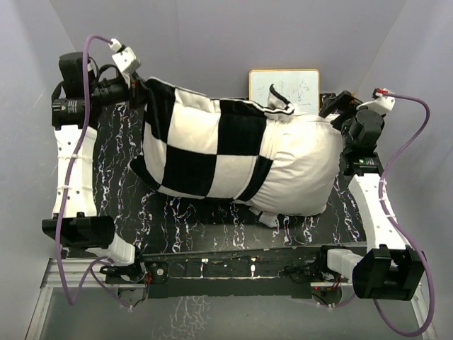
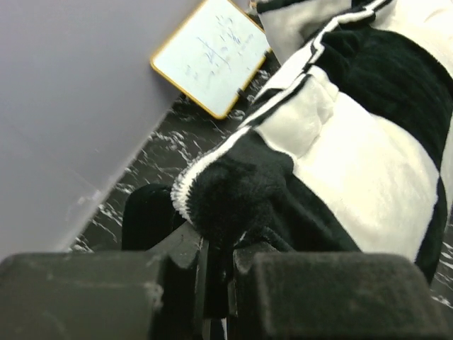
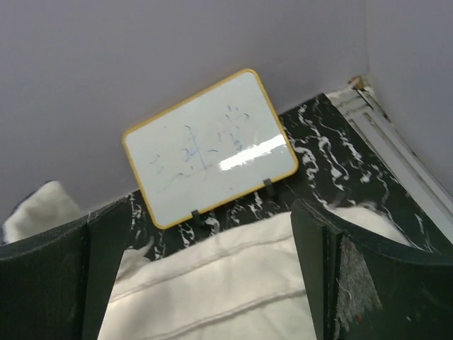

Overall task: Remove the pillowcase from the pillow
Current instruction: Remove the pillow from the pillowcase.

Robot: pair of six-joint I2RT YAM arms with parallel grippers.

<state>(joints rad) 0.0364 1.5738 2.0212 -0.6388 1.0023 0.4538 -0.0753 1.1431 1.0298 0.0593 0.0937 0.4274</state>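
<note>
From the overhead camera I see the pillow [image 1: 301, 170] lying lengthwise across the black marble-patterned table [image 1: 191, 227], its long axis running left to right. The checkered pillowcase [image 1: 205, 142] covers roughly the left two thirds of it. The right end is bare white cushion, bulging out of the cover's open mouth. A small white tag sticks out beneath the pillow's near edge.

My left gripper [image 2: 219, 283] is at the far left corner of the pillow. On its wrist camera the two fingers [image 2: 170, 269] are pressed almost together on a bunched black corner of the pillowcase with a white trim line, so only a narrow slit shows between them and the plush fabric fills it. The cover rises away from that pinch toward the upper right of the view.

My right gripper [image 3: 212, 265] sits at the pillow's bare right end, fingers spread wide. On its wrist camera the white seamed fabric of the pillow lies between the two dark pads [image 3: 333, 276]. I cannot tell whether either pad touches it, and nothing is clamped.

A small yellow-framed whiteboard [image 1: 283, 88] with faint blue scribbles leans against the back wall, just behind the pillow.
</note>
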